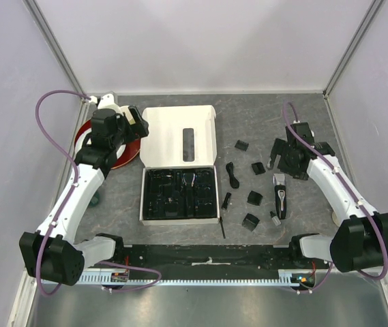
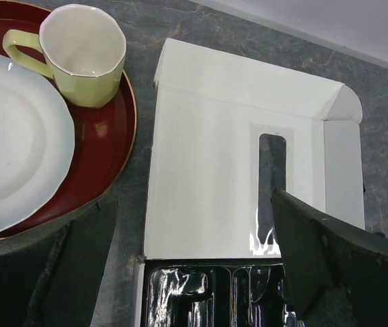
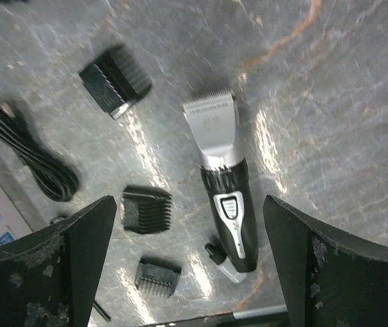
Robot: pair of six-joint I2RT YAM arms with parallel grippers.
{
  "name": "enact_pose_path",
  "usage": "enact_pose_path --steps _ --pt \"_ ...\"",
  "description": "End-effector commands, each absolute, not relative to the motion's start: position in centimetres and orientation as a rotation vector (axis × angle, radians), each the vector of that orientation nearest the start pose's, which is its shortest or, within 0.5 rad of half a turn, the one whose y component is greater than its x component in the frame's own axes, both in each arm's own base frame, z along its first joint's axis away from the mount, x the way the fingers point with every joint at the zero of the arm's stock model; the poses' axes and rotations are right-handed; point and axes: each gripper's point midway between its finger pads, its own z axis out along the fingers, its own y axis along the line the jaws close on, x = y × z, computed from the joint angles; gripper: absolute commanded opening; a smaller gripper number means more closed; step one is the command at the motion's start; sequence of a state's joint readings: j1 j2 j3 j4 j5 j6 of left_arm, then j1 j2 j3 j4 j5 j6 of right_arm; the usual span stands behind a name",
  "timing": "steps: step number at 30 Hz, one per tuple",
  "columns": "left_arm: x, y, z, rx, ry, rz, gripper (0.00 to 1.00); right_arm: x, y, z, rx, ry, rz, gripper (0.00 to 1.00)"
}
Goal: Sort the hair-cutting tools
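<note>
Though slim, clipper [image 3: 224, 191]: black body, silver toothed head.

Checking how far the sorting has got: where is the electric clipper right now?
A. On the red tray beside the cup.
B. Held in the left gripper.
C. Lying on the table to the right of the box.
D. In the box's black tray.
C: the clipper lies flat on the table, right of the white box, and the wrist view shows it below the open right gripper.
</note>
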State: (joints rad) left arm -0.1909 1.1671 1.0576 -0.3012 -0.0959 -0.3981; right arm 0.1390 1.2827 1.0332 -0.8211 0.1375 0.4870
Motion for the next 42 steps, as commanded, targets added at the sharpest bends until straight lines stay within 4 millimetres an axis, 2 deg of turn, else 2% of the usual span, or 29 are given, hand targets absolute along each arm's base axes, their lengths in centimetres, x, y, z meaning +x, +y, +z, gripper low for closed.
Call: enact_pose_path --steps 1,6,11,14,16,19,24,30,31,36,37,38,42 --pt "37.0 -7.5 26.6 -0.237 1.944 -0.321 0.99 26.2 2.8 11.4 0.543 2.625 -0.017 0.96" --pt "36.9 -8.3 25.0 -0.243 1.935 -0.380 0.99 24.5 2.8 9.1 0.541 2.706 -0.037 0.95" --pt "37.2 -9.4 25.0 -0.210 1.901 -0.455 0.98 23.4 2.6 6.6 0.537 2.794 -0.080 0.93" --pt "37.1 -9.9 25.3 -0.187 1.897 -0.473 0.98 23.7 2.8 5.6 0.513 2.817 -0.076 0.89" --pt "37.0 -9.9 24.9 -0.174 1.895 -0.470 0.98 23.7 2.4 4.8 0.503 2.827 -0.110 0.88" --pt "36.9 -9.7 24.4 -0.168 1.906 -0.458 0.98 23.7 2.9 3.7 0.496 2.863 -0.090 0.85" --pt "36.8 -9.2 24.7 -0.146 1.897 -0.411 0.98 24.1 2.7 2.4 0.502 2.885 -0.137 0.74" --pt "36.8 -9.2 24.3 -0.159 1.901 -0.424 0.98 24.2 2.4 2.0 0.495 2.893 -0.186 0.63" --pt "36.8 -9.3 24.2 -0.159 1.902 -0.426 0.98 24.3 2.3 2.1 0.491 2.890 -0.196 0.57" --pt "36.7 -9.2 24.2 -0.155 1.907 -0.420 0.98 24.6 1.6 2.5 0.491 2.864 -0.252 0.41" --pt "36.7 -9.2 24.2 -0.157 1.907 -0.421 0.98 24.9 1.5 2.8 0.490 2.845 -0.263 0.34" --pt "36.7 -9.3 24.2 -0.157 1.907 -0.425 0.98 25.3 1.3 3.2 0.483 2.819 -0.280 0.32" --pt "36.7 -9.5 23.8 -0.162 1.917 -0.437 0.98 27.4 1.5 6.0 0.471 2.686 -0.259 0.29"
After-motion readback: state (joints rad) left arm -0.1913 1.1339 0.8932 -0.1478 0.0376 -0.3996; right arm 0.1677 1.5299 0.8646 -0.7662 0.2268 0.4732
